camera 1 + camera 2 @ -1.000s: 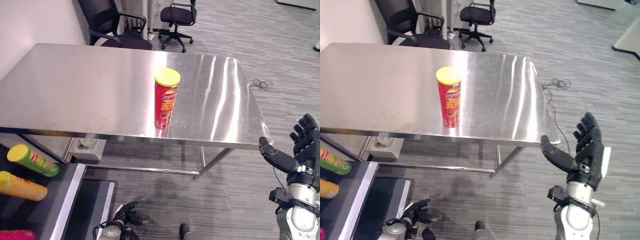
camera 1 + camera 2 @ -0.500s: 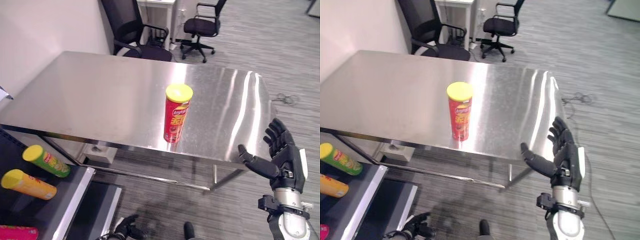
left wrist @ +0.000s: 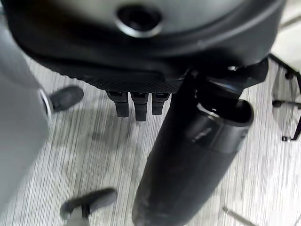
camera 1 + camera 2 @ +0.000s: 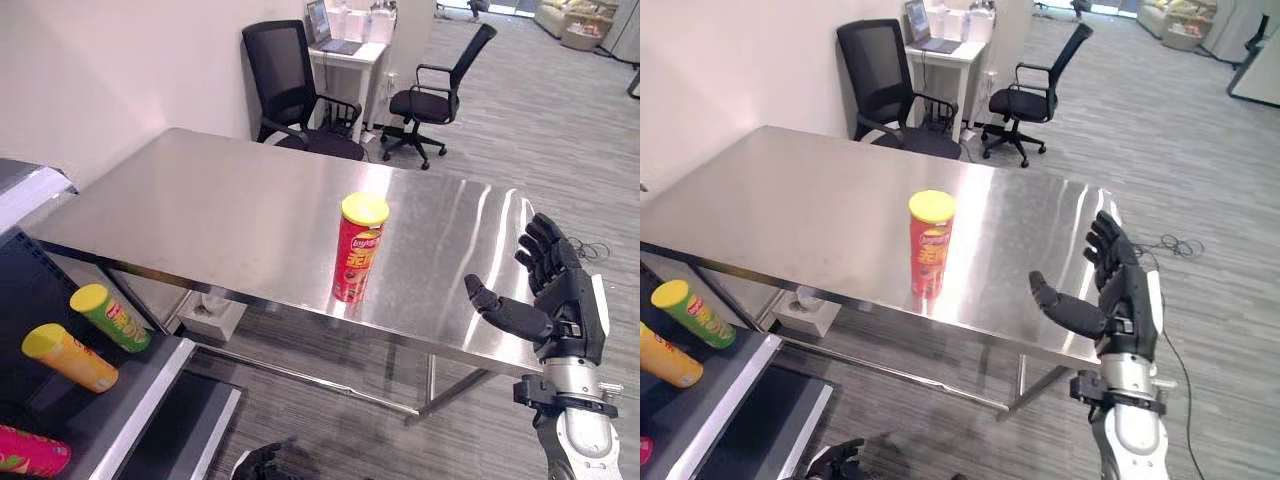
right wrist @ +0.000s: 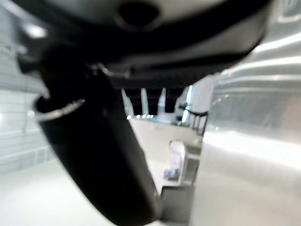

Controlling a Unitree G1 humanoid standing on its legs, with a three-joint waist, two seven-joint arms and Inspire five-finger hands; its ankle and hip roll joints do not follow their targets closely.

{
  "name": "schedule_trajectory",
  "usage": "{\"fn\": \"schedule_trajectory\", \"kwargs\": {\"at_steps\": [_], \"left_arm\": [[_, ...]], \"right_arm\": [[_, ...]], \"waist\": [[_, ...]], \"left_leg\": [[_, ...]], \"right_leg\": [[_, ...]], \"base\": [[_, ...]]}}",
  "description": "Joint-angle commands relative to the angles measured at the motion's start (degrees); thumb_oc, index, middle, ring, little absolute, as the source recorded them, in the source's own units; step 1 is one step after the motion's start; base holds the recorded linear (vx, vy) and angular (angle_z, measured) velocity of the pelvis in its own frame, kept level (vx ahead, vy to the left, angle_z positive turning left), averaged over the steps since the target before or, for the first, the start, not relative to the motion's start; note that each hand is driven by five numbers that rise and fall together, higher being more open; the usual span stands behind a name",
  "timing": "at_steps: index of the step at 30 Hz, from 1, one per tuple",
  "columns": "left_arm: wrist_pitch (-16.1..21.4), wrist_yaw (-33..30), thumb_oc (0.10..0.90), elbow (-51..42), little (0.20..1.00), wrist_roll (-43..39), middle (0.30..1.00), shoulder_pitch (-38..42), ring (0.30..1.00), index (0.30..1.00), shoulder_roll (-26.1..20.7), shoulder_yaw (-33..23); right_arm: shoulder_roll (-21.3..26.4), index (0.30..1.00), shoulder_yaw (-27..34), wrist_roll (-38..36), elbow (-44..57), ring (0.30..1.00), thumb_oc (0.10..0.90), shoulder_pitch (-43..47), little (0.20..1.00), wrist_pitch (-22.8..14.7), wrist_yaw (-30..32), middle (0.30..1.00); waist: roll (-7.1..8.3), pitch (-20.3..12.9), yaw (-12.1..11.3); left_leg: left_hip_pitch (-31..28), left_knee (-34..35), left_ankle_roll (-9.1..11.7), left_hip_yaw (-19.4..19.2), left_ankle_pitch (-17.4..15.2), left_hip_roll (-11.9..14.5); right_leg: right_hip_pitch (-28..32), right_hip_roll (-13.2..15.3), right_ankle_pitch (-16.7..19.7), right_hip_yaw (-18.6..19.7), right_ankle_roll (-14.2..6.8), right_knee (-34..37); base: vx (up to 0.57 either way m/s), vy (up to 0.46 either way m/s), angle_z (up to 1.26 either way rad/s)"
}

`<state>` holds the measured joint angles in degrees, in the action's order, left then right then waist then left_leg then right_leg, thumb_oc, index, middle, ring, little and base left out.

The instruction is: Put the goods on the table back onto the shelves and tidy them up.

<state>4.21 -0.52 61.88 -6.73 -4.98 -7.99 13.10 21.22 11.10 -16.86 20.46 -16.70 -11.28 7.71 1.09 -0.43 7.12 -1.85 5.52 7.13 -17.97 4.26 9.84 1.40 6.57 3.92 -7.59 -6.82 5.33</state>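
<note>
Red chip can [image 4: 356, 250] upright, yellow lid up, near table [image 4: 200, 210] front edge; right hand [image 4: 560, 300] open beside front-right corner, now raised closer; left hand [image 3: 141, 101] fingers relaxed, empty.

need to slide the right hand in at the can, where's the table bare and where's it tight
The steel table is bare all round the upright red can. Between the can and the open right hand nothing stands. The shelf is tighter: the green can and orange can stand close together.
</note>
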Motion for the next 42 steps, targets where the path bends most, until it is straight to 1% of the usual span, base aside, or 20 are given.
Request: {"fn": "schedule_trajectory", "kwargs": {"at_steps": [1,5,6,9,11,14,17,22,33,39,42], "left_arm": [[2.4,0.8,0.8,0.1,0.9,0.3,0.9,2.4,0.9,0.9,-0.4,0.4],[2.0,1.1,0.8,0.2,0.9,0.6,0.9,2.2,0.9,0.9,-0.7,0.9],[2.0,1.1,0.8,0.1,0.9,0.6,0.9,2.2,0.9,0.9,-0.7,0.9],[1.7,1.3,0.8,0.2,0.9,0.6,0.9,2.1,0.9,0.9,-1.1,1.0],[1.6,1.4,0.8,0.2,0.9,0.6,0.9,2.1,0.9,0.9,-1.2,1.0],[1.5,1.7,0.8,0.5,0.9,1.5,0.9,2.0,0.9,0.9,-1.7,1.1],[1.5,2.1,0.8,0.7,0.9,1.9,0.9,2.0,0.9,0.9,-1.9,1.2],[1.6,2.4,0.8,0.9,0.9,2.0,0.9,1.9,0.9,0.9,-2.0,1.5],[1.5,3.0,0.8,0.8,0.9,1.6,0.9,1.4,0.9,0.9,-2.1,1.8],[1.5,3.3,0.8,0.7,0.9,1.2,0.9,1.4,0.9,0.9,-2.6,2.2],[1.4,3.4,0.8,0.5,0.9,0.6,0.9,1.0,0.9,0.9,-2.8,2.1]], "right_arm": [[1.5,0.9,4.1,-2.5,2.2,0.9,0.8,7.4,0.9,-6.4,0.2,0.9],[2.3,0.9,3.2,-8.3,-0.7,0.9,0.8,10.9,0.9,-6.8,-0.7,0.9],[2.3,0.9,3.2,-8.4,-0.8,0.9,0.8,10.9,0.9,-6.9,-0.7,0.9],[2.7,0.9,2.3,-13.4,-2.9,0.9,0.8,13.2,0.9,-7.3,-1.8,0.9],[2.7,0.9,1.9,-14.7,-3.5,0.9,0.8,13.7,0.9,-7.3,-2.3,0.9],[3.1,0.9,-0.4,-19.9,-5.8,0.9,0.8,16.0,0.9,-7.2,-4.4,0.9],[3.3,0.9,-1.9,-21.7,-6.6,0.9,0.8,17.0,0.9,-6.7,-5.8,0.9],[4.8,0.9,-3.8,-22.2,-7.6,0.9,0.8,18.3,0.9,-5.5,-7.2,0.9],[6.6,0.9,-5.7,-21.5,-8.9,0.9,0.8,19.7,0.9,-4.0,-8.3,0.9],[10.1,0.9,-7.8,-23.1,-11.5,0.9,0.8,22.9,0.9,-3.1,-9.0,0.9],[11.8,0.9,-9.3,-24.3,-12.0,0.9,0.8,24.6,0.9,-2.7,-10.0,0.9]], "waist": [[-0.53,-1.3,-0.7],[-0.38,-1.5,-1.7],[-0.37,-1.5,-1.7],[-0.17,-1.4,-2.5],[-0.16,-1.4,-2.8],[-0.11,-1.3,-3.5],[-0.23,-1.2,-3.9],[-0.54,-1.3,-4.4],[-0.71,-1.5,-5.0],[-0.63,-1.6,-5.7],[-0.56,-1.7,-6.4]], "left_leg": [[1.1,-1.9,-1.6,-0.5,-1.6,0.6],[0.6,-1.7,-1.5,-0.2,-1.7,0.3],[0.6,-1.7,-1.5,-0.2,-1.6,0.2],[0.2,-1.6,-1.5,0.3,-1.7,0.0],[0.2,-1.6,-1.5,0.4,-1.6,-0.1],[0.1,-1.4,-1.5,0.7,-1.6,-0.5],[0.1,-1.4,-1.5,0.9,-1.6,-0.7],[0.1,-1.2,-1.6,1.1,-1.6,-0.9],[0.0,-1.1,-1.4,1.7,-1.7,-0.9],[0.1,-1.0,-1.2,2.1,-1.5,-0.8],[0.0,-1.0,-1.1,2.5,-1.5,-0.8]], "right_leg": [[1.0,2.3,-5.7,0.5,-2.4,-3.9],[1.5,2.7,-5.7,-0.4,-2.4,-4.1],[1.6,2.7,-5.7,-0.4,-2.4,-4.1],[2.2,3.1,-5.7,-1.0,-2.4,-4.2],[2.3,3.2,-5.7,-1.3,-2.5,-4.3],[2.6,3.6,-5.5,-2.0,-2.6,-4.2],[2.6,3.9,-5.4,-2.3,-2.6,-4.3],[2.8,4.2,-5.2,-2.9,-2.7,-4.2],[3.1,4.2,-5.5,-3.8,-2.6,-4.3],[3.3,4.2,-5.5,-4.4,-2.5,-4.3],[3.8,4.2,-5.7,-5.2,-2.5,-4.2]], "base": [[0.0,0.0,0.11],[0.01,0.005,0.19],[0.01,0.004,0.1],[0.01,0.0,0.05],[0.01,0.001,0.12],[0.01,0.003,0.06],[0.01,-0.004,0.02],[0.01,-0.003,0.02],[0.01,-0.006,0.06],[0.0,-0.003,0.04],[0.02,-0.013,0.16]]}}
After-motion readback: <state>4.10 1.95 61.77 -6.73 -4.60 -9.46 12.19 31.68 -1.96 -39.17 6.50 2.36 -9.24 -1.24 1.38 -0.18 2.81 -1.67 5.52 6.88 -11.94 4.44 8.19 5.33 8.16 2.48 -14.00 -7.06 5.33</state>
